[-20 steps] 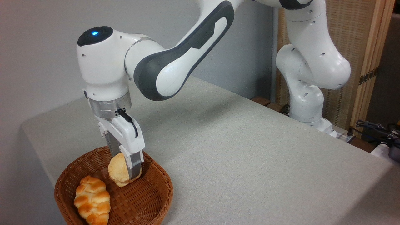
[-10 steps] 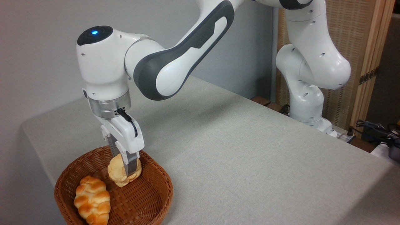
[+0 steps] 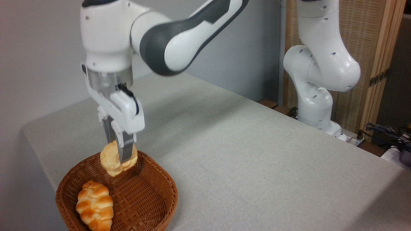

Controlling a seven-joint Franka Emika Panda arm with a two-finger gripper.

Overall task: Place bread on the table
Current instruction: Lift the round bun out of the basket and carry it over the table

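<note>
Jaws clamp narrow on the bread [image 3: 110, 160], which hangs tilted in the gripper [image 3: 121, 158], clear of the wicker basket [image 3: 146, 200] below it; a braided loaf [image 3: 94, 205] lies in the basket's near left part; the basket sits at the near left corner of the table [image 3: 257, 160]; the white arm's base [image 3: 316, 109] stands at the far right edge.

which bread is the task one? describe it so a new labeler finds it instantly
Find the brown wicker basket at the table's front-left corner. The bun hangs just above its back rim, pinched in the hand. It is small, round and pale yellow, unlike the longer braided golden loaf lying inside the basket.
</note>
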